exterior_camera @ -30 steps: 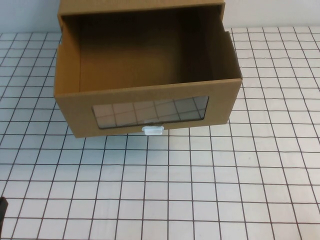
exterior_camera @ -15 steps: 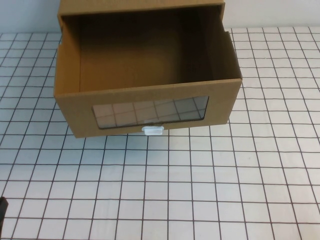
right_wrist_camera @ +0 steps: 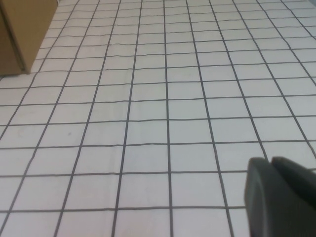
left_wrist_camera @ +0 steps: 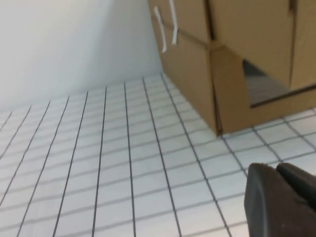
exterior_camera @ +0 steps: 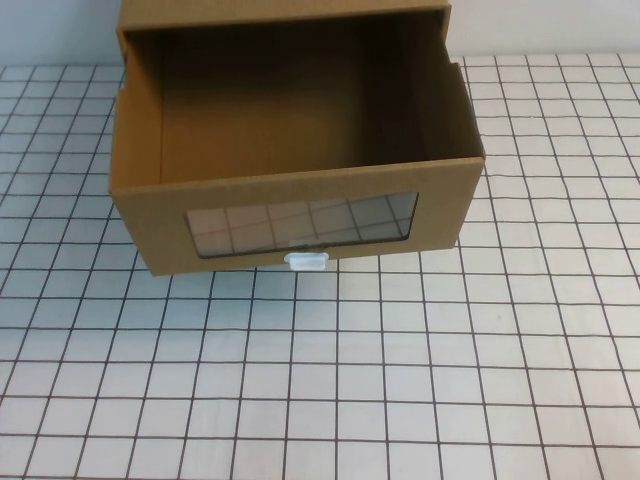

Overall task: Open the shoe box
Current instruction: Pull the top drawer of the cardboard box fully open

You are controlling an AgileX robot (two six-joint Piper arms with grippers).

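There is one shoe box (exterior_camera: 300,190), standing toward the far edge of the one gridded tabletop (exterior_camera: 400,380). The box has one clear window (exterior_camera: 300,225) in its front panel and one small white pull tab (exterior_camera: 305,261) just below that window. Two white strips (left_wrist_camera: 165,24) show on its side. There are two end effectors. The left end effector (left_wrist_camera: 275,170) is low over the tabletop well short of the box, and the right end effector (right_wrist_camera: 270,164) is over the tabletop, well apart from the box.

Both arms idle, held low
Left gripper (left_wrist_camera: 277,169) and right gripper (right_wrist_camera: 272,161) hover above the bench (right_wrist_camera: 148,98), fingers (left_wrist_camera: 260,197) pressed together.
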